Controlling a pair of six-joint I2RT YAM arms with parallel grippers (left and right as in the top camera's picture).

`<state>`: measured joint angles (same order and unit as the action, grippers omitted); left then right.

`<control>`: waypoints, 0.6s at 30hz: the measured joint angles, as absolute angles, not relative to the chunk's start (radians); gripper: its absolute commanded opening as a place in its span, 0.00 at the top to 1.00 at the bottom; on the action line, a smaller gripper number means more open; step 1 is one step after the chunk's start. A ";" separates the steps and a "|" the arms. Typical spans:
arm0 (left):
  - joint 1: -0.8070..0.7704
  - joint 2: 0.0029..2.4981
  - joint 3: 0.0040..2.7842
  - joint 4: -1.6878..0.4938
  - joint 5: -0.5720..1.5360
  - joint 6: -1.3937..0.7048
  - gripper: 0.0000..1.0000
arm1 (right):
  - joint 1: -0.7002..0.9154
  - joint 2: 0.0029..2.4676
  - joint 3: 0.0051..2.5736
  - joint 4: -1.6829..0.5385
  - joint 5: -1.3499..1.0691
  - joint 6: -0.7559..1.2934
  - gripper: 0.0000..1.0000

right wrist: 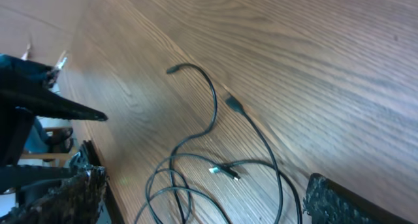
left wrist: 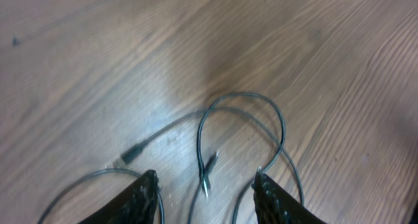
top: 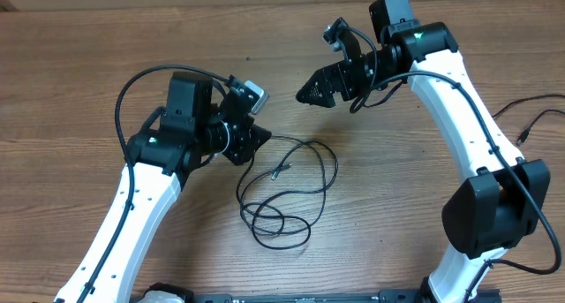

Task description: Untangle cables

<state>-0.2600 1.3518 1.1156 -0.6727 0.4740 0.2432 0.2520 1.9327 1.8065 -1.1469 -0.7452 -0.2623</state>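
Observation:
The cables [top: 287, 193] are thin black cords lying in loose overlapping loops on the wooden table, with a silver-tipped plug [top: 281, 170] inside the loops. My left gripper [top: 259, 137] is open and empty, just left of the loops' upper end. In the left wrist view its fingertips [left wrist: 206, 185] straddle the silver-tipped plug [left wrist: 209, 172] and a cable loop [left wrist: 261, 106]. My right gripper [top: 305, 93] is open and empty, raised above the table up and right of the cables. The right wrist view shows the loops [right wrist: 196, 159] and plug ends [right wrist: 225, 172] between its fingers [right wrist: 202, 198].
Other thin black cords [top: 530, 117] lie at the table's right edge beyond the right arm. The thick black cable [top: 141, 82] arcs over my left arm. The table's near edge and a dark frame [top: 291, 296] run along the bottom.

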 measured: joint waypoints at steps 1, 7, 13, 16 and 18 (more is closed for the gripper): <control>-0.260 1.352 1.116 -0.697 0.458 0.243 0.51 | 0.252 1.933 1.806 -1.174 -0.731 -0.265 0.02; -0.260 1.353 1.116 -0.768 0.324 0.178 0.26 | 0.252 1.933 1.805 -1.322 -0.658 -0.263 0.01; -0.260 1.377 1.116 -0.762 0.242 0.073 0.12 | 0.259 1.926 1.716 -1.378 -0.634 -0.263 0.01; -0.260 1.391 1.116 -0.763 0.231 0.048 0.11 | 0.277 1.925 1.645 -1.377 -0.625 -0.262 0.01; -0.260 1.400 1.116 -0.763 0.231 0.037 0.11 | 0.297 1.925 1.594 -1.371 -0.623 -0.262 0.01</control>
<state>-0.2600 1.4002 1.1156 -0.7631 0.2306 0.0368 0.2974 1.9251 1.5940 -1.3708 -0.6228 -0.2623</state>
